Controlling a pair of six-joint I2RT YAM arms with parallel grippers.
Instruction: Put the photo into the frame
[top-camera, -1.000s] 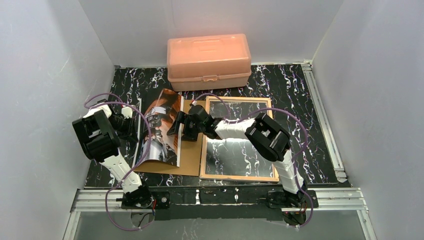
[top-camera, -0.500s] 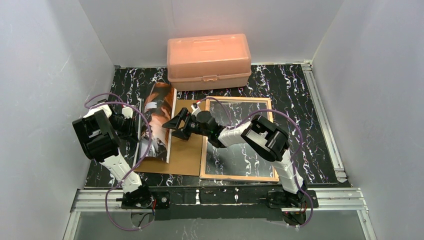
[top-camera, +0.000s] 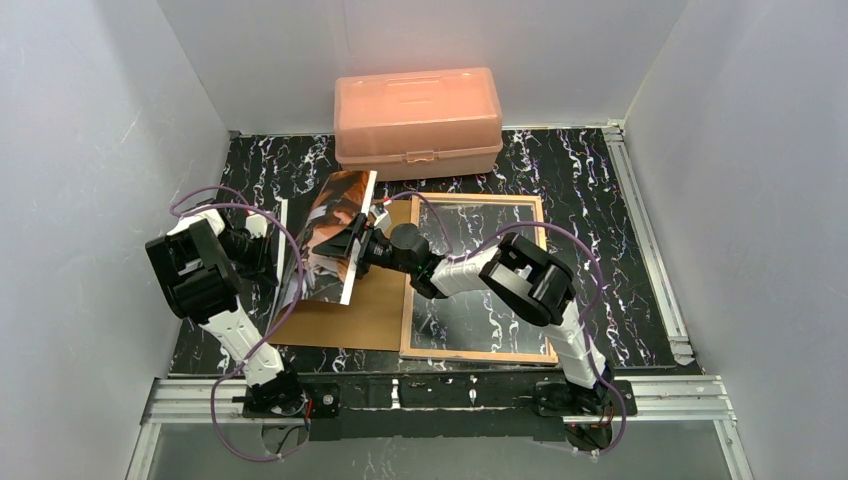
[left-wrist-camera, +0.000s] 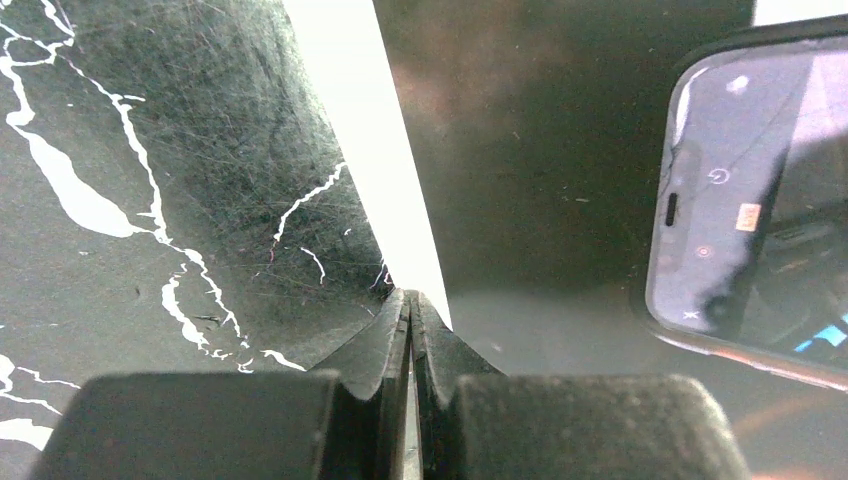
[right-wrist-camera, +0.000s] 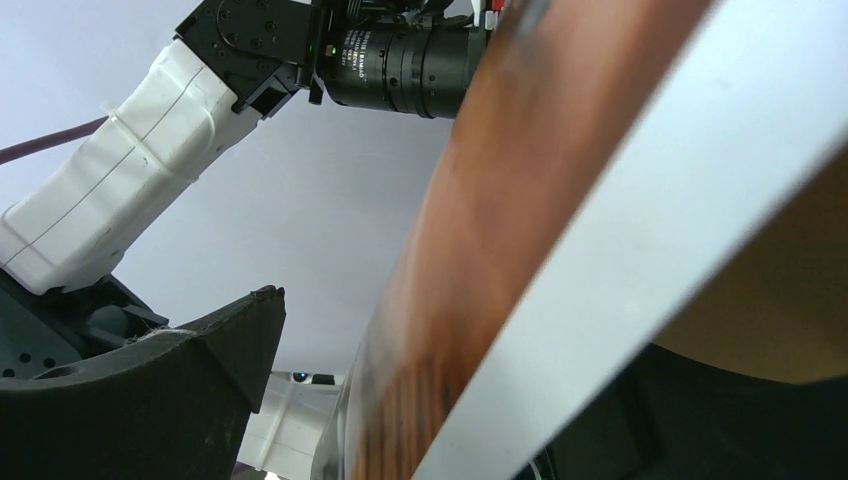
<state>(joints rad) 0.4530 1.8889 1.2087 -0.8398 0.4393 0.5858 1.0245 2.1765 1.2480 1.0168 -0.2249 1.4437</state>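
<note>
Paper is what the top view shows: the photo (top-camera: 335, 232) stands raised and steeply tilted, left of the frame (top-camera: 470, 354) and above the brown board (top-camera: 370, 315) that lies against the frame's left rail. The frame lies flat on the bench (top-camera: 620, 250), tan side up, nothing in it. The left jaws hold down the photo's edge farthest from the frame. The right jaws are at the edge nearest the frame and are spread wide. The sheet bows a little, so I judge it light, thin and floppy: it will sag or crease if carried by one edge alone.

Left wrist view: the left jaws are shut with their tips on top of the photo's white border (left-wrist-camera: 385, 170), pressing it down with no paper between them. The print looks glossy, so I would expect that edge to slip if pulled sideways.

Right wrist view: the photo (right-wrist-camera: 500, 280) runs diagonally past the camera, its white border toward the board (right-wrist-camera: 785, 300). One finger (right-wrist-camera: 170, 400) of the right jaws sits low on the photo's far side from the board, apart from the paper, so these jaws are released and hold nothing. The best hold seems to be the border on the frame side, opposite the left jaws, so the sheet stays taut between two edges.
</note>
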